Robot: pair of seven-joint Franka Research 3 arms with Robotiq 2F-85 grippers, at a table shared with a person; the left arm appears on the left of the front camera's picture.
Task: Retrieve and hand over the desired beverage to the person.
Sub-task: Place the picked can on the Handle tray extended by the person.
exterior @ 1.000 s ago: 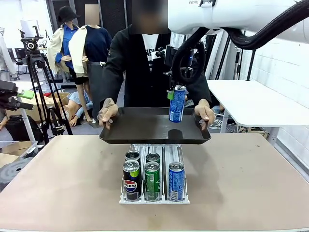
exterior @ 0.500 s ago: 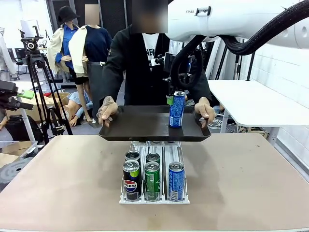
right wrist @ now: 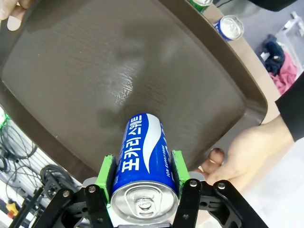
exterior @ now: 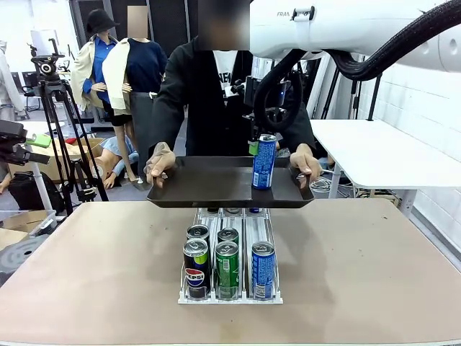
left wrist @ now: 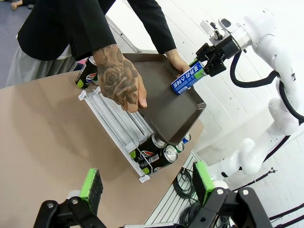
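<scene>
Right tool (left wrist: 203, 69) grips blue can (left wrist: 186, 81) at tray (left wrist: 161, 102).

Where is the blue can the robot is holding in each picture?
Front view: blue can right of centre, upright at the tray.
Left wrist view: upper right, tilted, over the tray.
Right wrist view: bottom centre, lid towards the camera.
Shared landmark: the dark tray the person holds.

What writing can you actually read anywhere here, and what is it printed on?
"포카리스웨트": on the blue can gripped by the right tool.
"PEPSI": on the black can at the front left.
"FRA": cut off, on the white arm.
T-shirt lettering: mostly hidden, unreadable.
Green cans: print too small to read.
</scene>
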